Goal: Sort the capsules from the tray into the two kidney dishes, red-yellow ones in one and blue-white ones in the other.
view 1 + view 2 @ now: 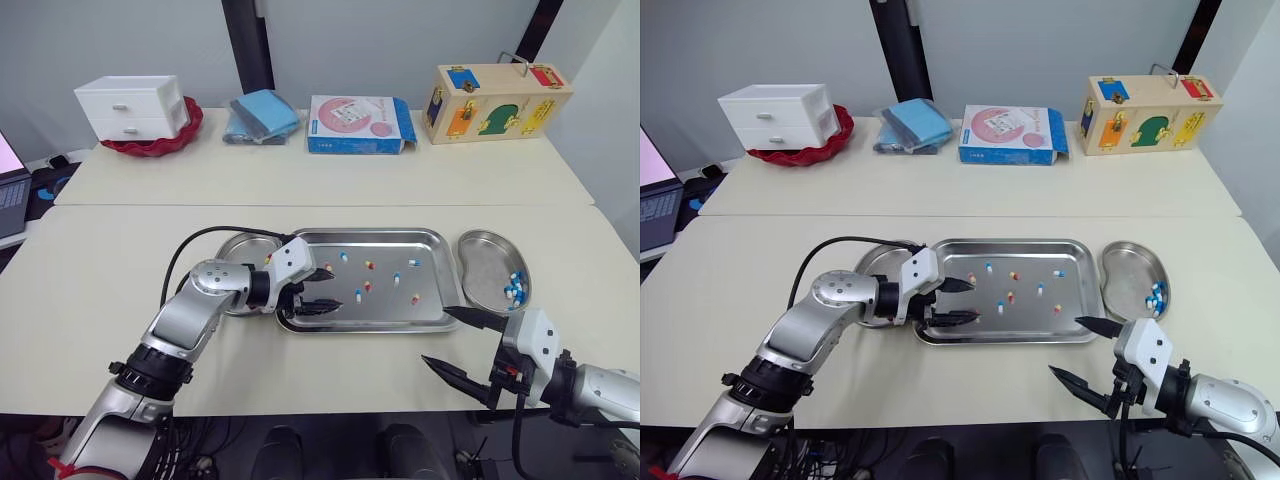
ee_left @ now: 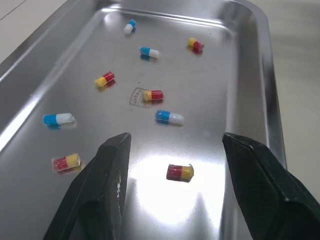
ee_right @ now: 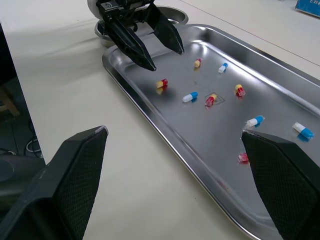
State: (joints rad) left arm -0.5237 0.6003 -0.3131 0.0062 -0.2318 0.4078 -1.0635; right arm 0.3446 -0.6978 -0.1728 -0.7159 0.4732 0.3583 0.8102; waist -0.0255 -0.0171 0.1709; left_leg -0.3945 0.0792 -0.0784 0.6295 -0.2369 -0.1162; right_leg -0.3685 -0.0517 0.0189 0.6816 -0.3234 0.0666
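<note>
**Steel tray, left jaws spread over a red-yellow capsule**

The left gripper hangs with its jaws part open, low over the left end of the tray. Just ahead of the gap between the fingertips lies a red-yellow capsule, flat on the tray floor and touching no other.

Its long axis runs roughly along the line from one finger to the other, with the red end toward one and the yellow end toward the other. Closing as they stand, the jaws would likely press it end to end, and it could squirt out on the slick metal. A better grip would probably come from turning the wrist so the tips meet its long sides, then lowering until they nearly brush the floor before closing slowly.

A blue-white capsule lies beyond it, apart enough to be left alone. More of both colours are scattered further along the tray.

The left kidney dish sits just beside the tray's left end, partly under the arm, so the carry should be short.

The right gripper is also unclenched and empty, over the table in front of the tray's right corner. The right kidney dish beside it holds several blue-white capsules.
</note>
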